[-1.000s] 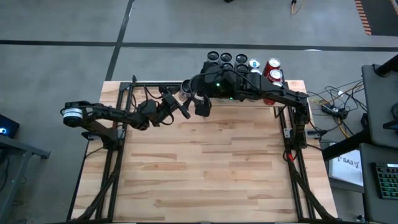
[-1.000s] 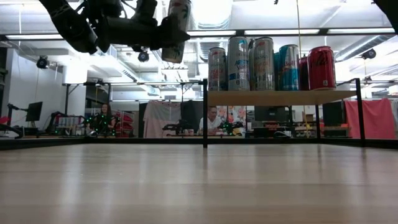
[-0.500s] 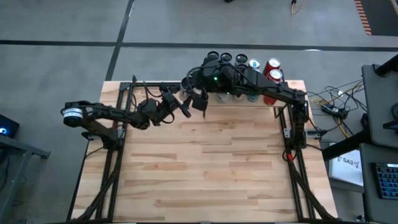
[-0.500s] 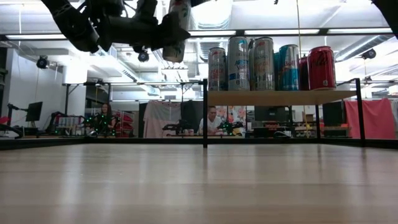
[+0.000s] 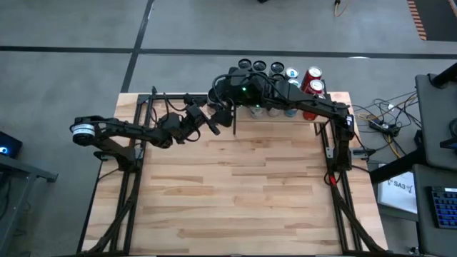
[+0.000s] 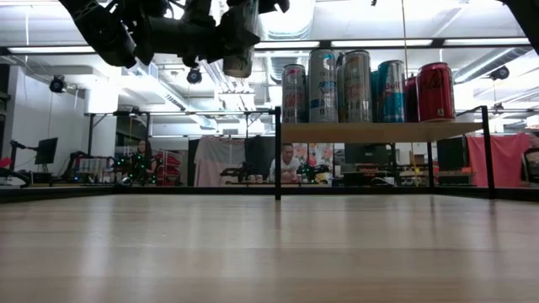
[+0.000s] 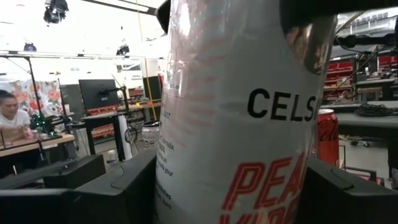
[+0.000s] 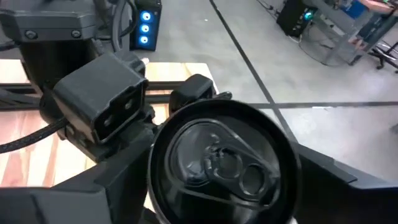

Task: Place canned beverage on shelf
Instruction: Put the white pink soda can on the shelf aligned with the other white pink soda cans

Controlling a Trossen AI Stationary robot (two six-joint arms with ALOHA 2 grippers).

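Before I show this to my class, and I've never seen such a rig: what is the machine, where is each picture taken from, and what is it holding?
Two dark robot arms work at a plank table. One camera looks straight down, one looks level across the tabletop, and one sits on each wrist. The left gripper holds a white can in the air by its sides. The right gripper reaches over the can's top, fingers either side, as its wrist view shows; a handover seems under way. At the table's far edge stands the shelf, a small wooden board on black posts, already carrying a row of cans. People sit in the room behind.
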